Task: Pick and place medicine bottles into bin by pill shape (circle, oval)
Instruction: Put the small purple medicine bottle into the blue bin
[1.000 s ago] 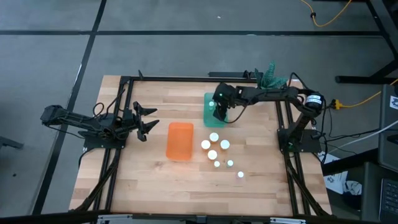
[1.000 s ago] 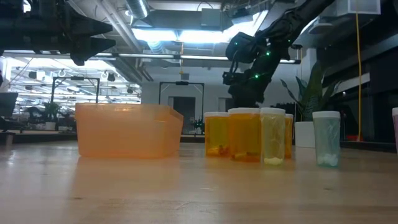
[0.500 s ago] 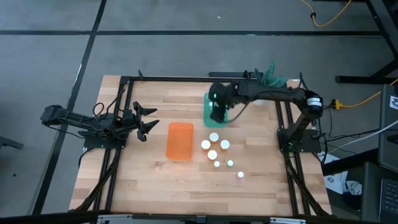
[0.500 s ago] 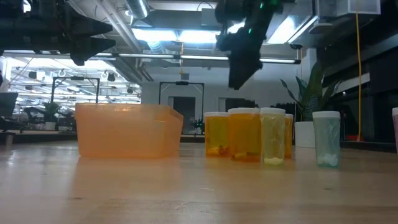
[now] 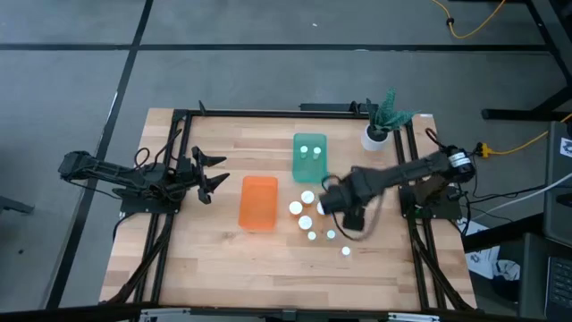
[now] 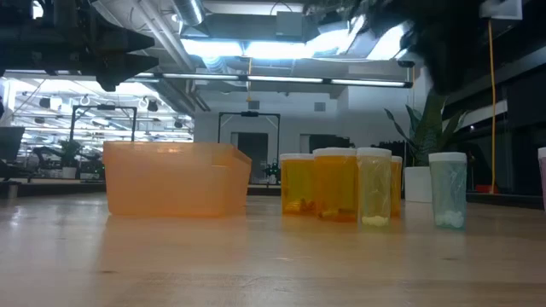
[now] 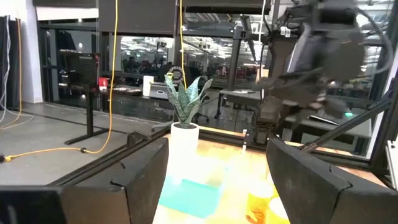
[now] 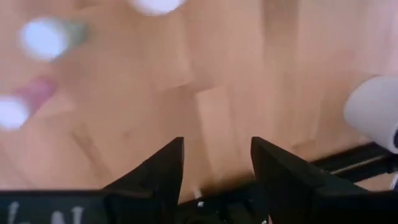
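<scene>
Several white-capped medicine bottles (image 5: 305,221) stand upright in a loose cluster on the table, right of the orange bin (image 5: 258,202). The low view shows them as amber (image 6: 335,184), pale (image 6: 374,187) and teal-tinted (image 6: 448,190) bottles. Two more white caps (image 5: 310,150) show inside the teal-green bin (image 5: 309,166) farther back. My right gripper (image 5: 325,205) is open and empty above the right side of the cluster, and its wrist view (image 8: 217,155) looks down on the table. My left gripper (image 5: 211,174) waits open at the table's left, also seen in its wrist view (image 7: 217,180).
A white plant pot (image 5: 374,137) with a green plant stands at the far right corner, against the dark frame rail (image 5: 409,170). Bare wood lies in front of the bins and the bottles, toward the near edge.
My right gripper has swung from above the teal-green bin toward the table's near edge and now hangs over the bottle cluster. The teal-green bin and the two caps in it are now uncovered. My left arm has kept still.
</scene>
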Action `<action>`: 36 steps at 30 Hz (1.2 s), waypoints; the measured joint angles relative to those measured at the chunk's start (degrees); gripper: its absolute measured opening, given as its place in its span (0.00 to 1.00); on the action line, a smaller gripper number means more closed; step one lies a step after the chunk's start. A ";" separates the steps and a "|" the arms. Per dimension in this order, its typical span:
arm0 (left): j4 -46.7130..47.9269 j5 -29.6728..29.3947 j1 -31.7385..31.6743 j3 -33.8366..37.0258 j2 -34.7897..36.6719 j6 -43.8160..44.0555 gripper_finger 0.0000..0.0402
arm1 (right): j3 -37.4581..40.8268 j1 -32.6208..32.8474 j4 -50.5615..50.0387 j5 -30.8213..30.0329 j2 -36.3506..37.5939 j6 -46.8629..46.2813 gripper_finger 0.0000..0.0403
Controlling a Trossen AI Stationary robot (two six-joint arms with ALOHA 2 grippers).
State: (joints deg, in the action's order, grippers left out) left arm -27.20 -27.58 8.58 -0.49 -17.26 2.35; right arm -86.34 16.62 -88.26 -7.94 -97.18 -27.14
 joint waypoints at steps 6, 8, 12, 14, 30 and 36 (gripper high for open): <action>5.28 0.05 -0.02 -0.02 -0.02 0.02 0.65 | 4.84 12.22 2.36 -4.58 4.80 -12.31 0.47; 6.78 0.07 -0.01 -0.02 -0.02 0.02 0.65 | 6.92 15.51 3.49 -5.52 5.96 -18.65 0.47; 8.69 0.00 -0.04 -0.02 0.01 -0.48 0.65 | 9.54 21.50 4.83 -5.34 6.78 -28.81 0.47; 9.03 -0.08 -0.04 -0.02 -0.04 -1.04 0.65 | 10.17 23.73 5.08 -5.37 6.77 -32.26 0.47; 9.16 0.18 -0.04 -0.02 0.00 1.61 0.65 | 18.93 29.20 23.00 -5.94 6.75 -37.09 0.47; 9.20 0.20 -0.04 -0.02 0.00 1.60 0.65 | 26.19 29.51 28.98 -5.95 6.75 -37.13 0.47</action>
State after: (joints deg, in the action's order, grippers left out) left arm -18.00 -27.38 8.54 -0.51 -17.26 3.95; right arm -60.15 46.13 -59.28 -13.89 -90.43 -64.27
